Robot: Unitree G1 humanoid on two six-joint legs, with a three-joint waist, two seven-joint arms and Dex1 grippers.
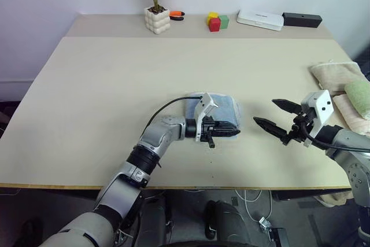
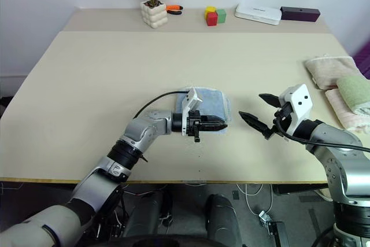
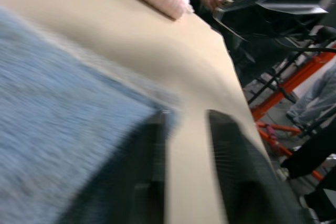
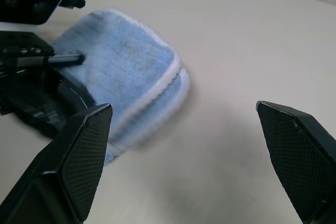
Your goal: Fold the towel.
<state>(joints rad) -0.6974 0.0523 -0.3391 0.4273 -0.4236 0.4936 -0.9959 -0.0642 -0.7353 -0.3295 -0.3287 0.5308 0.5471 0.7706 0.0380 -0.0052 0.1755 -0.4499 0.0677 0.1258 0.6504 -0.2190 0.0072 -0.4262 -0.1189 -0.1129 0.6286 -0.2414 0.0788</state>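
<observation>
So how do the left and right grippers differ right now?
The left gripper lies low against the near edge of the folded blue towel, fingers only a little apart; the right gripper hangs off to the towel's right above bare table, touching nothing, fingers spread wide. The left points toward the robot's right, the right points back toward the towel. Both have black fingers and a white wrist camera housing.

Both arms are clad in silver-grey metallic shells with black ribbed joint bands; a thin black cable (image 1: 167, 107) loops from the left forearm to its wrist. Each wrist carries a white angular plastic camera housing (image 1: 319, 104), the right one showing two small dark holes. The right gripper (image 1: 276, 118) has two black tapered fingers (image 4: 84, 156) with fine cross-hatched pads.
</observation>
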